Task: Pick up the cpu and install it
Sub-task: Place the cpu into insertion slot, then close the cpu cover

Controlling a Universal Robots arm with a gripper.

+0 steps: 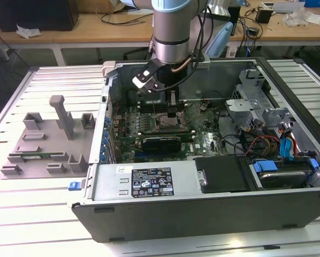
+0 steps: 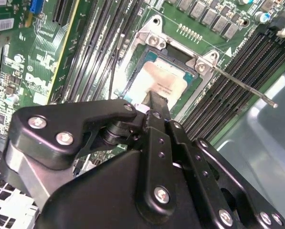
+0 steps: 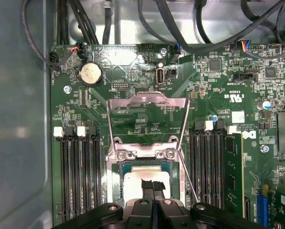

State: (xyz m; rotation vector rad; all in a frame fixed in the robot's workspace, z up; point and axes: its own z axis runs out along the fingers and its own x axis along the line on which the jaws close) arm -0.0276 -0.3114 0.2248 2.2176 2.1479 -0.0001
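Shiny silver cpu (image 2: 163, 76), dark round the edge. Green board (image 3: 132, 114). Black gripper (image 2: 156, 99). Dark grey case (image 1: 202, 219). Black slots (image 3: 80, 176), white clips (image 3: 58, 132).

exterior: high, wide over case (image 1: 202, 214) | both wrist views: close, share socket (image 2: 154, 40) (image 3: 142, 153)

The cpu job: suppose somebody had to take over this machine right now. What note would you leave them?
Gripper: jaws shut, tips over the middle of the cpu; I cannot tell whether they touch it.
Things: the cpu lies flat in the socket on the motherboard, inside the open computer case.
Done: the cpu is in the socket.
Left: the retention frame stands open and the lever is not latched.
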